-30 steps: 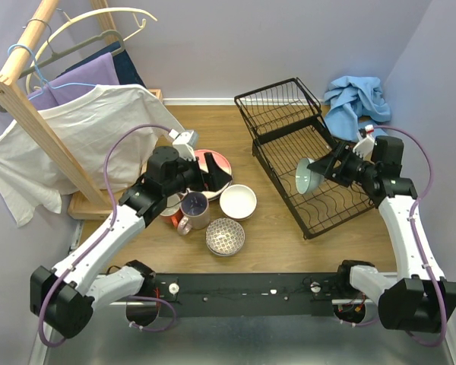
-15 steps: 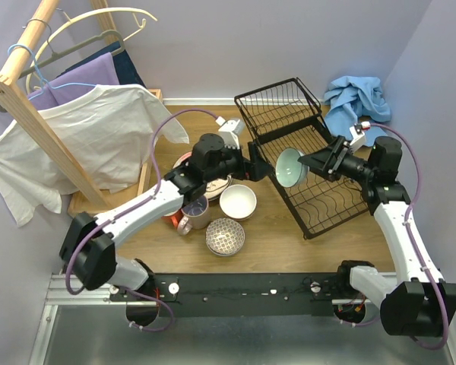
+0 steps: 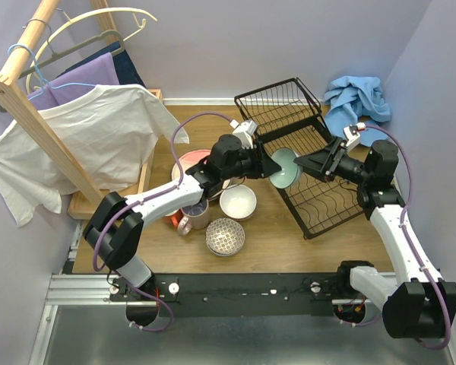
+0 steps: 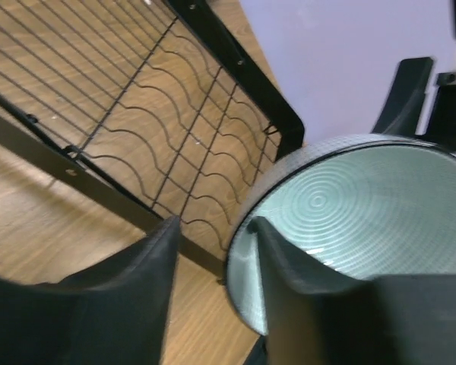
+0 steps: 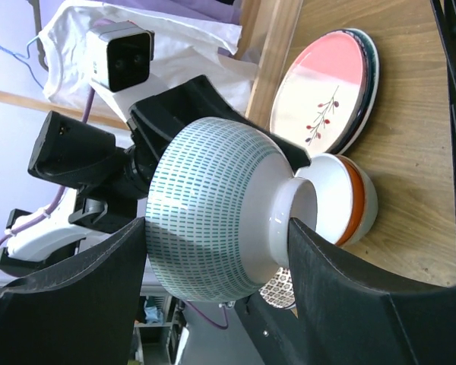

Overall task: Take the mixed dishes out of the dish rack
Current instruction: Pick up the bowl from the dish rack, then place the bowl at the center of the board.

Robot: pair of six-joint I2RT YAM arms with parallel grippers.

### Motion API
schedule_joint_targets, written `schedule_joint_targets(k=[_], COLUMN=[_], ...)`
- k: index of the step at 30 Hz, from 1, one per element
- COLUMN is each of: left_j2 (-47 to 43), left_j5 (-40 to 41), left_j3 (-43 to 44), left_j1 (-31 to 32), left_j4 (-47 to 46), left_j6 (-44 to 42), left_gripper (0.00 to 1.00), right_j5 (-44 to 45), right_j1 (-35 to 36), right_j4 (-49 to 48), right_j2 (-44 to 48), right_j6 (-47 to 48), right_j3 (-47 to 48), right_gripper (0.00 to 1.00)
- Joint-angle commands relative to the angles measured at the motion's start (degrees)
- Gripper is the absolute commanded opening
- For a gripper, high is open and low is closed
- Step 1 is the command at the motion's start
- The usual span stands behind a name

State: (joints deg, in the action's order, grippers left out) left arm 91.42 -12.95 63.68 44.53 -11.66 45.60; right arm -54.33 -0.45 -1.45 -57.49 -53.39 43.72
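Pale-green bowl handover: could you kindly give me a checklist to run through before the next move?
1. Right gripper clamps the pale-green bowl: ok, held aloft.
2. Left gripper straddles the bowl's rim: ok, a finger on each side.
3. Left gripper closed on the rim: not ok, gaps show.
4. Bowl lifted out of the dish rack: ok.
5. Set-down space on the table: ok, wood shows between the white bowl and the rack.
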Motion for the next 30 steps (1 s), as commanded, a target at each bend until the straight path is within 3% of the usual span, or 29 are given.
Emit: schedule_joint_targets(k=[1,3,4,5,9,10,12,13,15,23,30], left_j2=[0.8,0.5,-0.1,-0.3,-2.3,-3.3,-4.5,-5.8,-7.4,-16.6,-25.0], left_j5=[-1.2,-1.5,-1.5,-1.1,0.0,0.3,2.0,3.0,6.3,15.1,19.4], left_j3=[0.8,0.4,0.2,-0.2,-0.9,-1.0,-0.7,-0.4,0.7,1.6,-3.3], left_j1=[0.3,0.3,0.3,0.2,-0.3,-0.5,-0.9,-0.9,-1.0,0.9,5.0], left_j4=[-4.5,-4.9,-5.1,-5.0,-3.5,-2.8,0.9,2.8,9.3,33.9,49.0], left_j6=[2.4,2.6,2.7,2.6,1.1,0.4,-1.6,-4.0,-7.3,-19.5,-18.7], left_gripper=[0.29,0.16,0.05,0.0,0.0,0.0,0.0,0.0,0.0,0.0,0.0], right_j5=[-3.2,-3.2,-3.1,-3.0,-1.8,-1.0,0.0,1.4,3.0,13.4,16.6], right_j1=[0.4,0.4,0.4,0.3,0.4,0.4,0.4,0.4,0.4,0.3,0.4], right_j4=[-6.4,-6.5,-6.3,-5.8,-1.8,-0.8,3.8,5.4,10.1,20.3,20.3], right_j2=[0.8,0.7,0.7,0.7,0.8,0.8,0.7,0.7,0.5,0.0,-1.4], right_j6=[-2.9,-2.6,-2.3,-2.0,2.0,2.9,6.9,8.5,13.0,24.7,27.5], right_j3=[-0.5,-0.7,-0.7,-0.7,0.4,0.8,2.5,3.1,5.2,9.8,9.2], right_gripper=[0.14,0.15,0.19,0.22,0.52,0.65,0.78,0.89,0.97,1.0,1.0])
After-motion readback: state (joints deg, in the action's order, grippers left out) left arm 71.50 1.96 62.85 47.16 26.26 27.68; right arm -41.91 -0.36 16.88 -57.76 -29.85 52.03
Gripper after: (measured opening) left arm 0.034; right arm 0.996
